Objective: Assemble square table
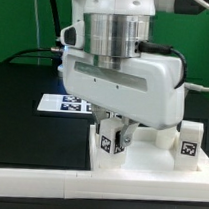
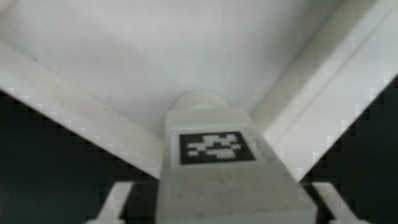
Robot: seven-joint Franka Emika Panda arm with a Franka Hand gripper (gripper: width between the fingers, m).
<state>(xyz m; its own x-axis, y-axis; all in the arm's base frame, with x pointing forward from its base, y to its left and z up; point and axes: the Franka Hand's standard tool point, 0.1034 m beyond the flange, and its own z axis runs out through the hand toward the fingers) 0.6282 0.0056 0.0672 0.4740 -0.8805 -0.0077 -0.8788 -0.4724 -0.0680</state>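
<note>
In the exterior view, your arm hangs straight down, wrist vertical, its white two-finger gripper [image 1: 117, 136] low over the large white plastic square tabletop [image 1: 149, 158] at centre frame. A small white tagged leg block [image 1: 110, 135] stands between the fingers; another white tagged leg block [image 1: 188, 141] waits at three o'clock, near the edge. The flat marker board [image 1: 63, 102] lies at nine o'clock on the black table [image 1: 21, 127], and the long white bar fence [image 1: 38, 183] runs along six o'clock.

In the wrist view, that leg block [image 2: 217, 150] fills the middle, tag facing you, with fingers [image 2: 118, 203] flanking it, partly closed. They've bitten now. You're screwing the leg into the tabletop, I'd say; next, keep the grip, then turn the leg cleanly.
</note>
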